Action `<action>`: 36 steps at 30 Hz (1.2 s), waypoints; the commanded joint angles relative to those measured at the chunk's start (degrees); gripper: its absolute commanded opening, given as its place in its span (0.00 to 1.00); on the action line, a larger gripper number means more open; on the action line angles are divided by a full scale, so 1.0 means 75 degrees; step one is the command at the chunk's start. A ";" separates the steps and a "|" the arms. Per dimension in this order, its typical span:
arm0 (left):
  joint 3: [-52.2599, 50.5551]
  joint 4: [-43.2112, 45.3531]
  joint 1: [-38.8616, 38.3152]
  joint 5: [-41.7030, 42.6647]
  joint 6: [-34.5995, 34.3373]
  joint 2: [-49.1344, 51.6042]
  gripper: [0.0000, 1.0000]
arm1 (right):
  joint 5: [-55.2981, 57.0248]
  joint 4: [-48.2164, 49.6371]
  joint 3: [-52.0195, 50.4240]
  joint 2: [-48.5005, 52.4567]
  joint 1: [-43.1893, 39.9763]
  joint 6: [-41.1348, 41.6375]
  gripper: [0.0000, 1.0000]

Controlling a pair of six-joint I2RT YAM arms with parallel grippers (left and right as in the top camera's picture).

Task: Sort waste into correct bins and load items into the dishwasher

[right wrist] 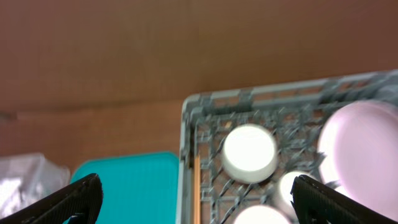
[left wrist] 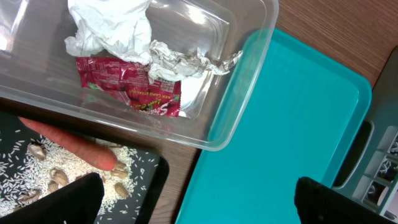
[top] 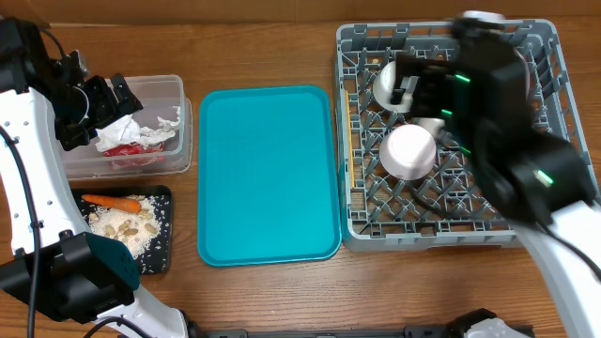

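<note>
Left fingers (left wrist: 62, 202) and right fingers (right wrist: 68, 199) spread, empty; the upturned whitish round bowl (top: 408, 150) in the grey lattice plastic rack (top: 432, 225) looks stiff, slippery, so grip its rim.

Overhead looks straight down; both wrist views share the teal tray (left wrist: 280, 124).

Left end effector (top: 111, 94) jaws spread wide, holding nothing, right end effector (right wrist: 198, 200) likewise spread, empty
</note>
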 commanded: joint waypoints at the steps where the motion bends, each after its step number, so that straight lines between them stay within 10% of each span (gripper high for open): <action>1: 0.0154 -0.0020 -0.0020 0.0114 -0.0055 -0.0146 1.00 | 0.0172 0.0032 -0.0417 -0.0935 -0.0382 -0.0079 1.00; 11: 0.0154 -0.0020 -0.0020 0.0114 -0.0055 -0.0146 1.00 | 0.0172 0.0478 -0.3220 -0.4092 -0.0868 -0.0076 1.00; 23: 0.0154 -0.0023 -0.0020 0.0114 -0.0055 -0.0146 1.00 | -0.0624 0.4077 -0.8842 -0.8344 -0.1142 -0.0017 1.00; 36: 0.0154 -0.0020 -0.0020 0.0114 -0.0055 -0.0146 1.00 | -0.0833 0.6400 -1.1590 -0.9786 -0.1545 0.0356 1.00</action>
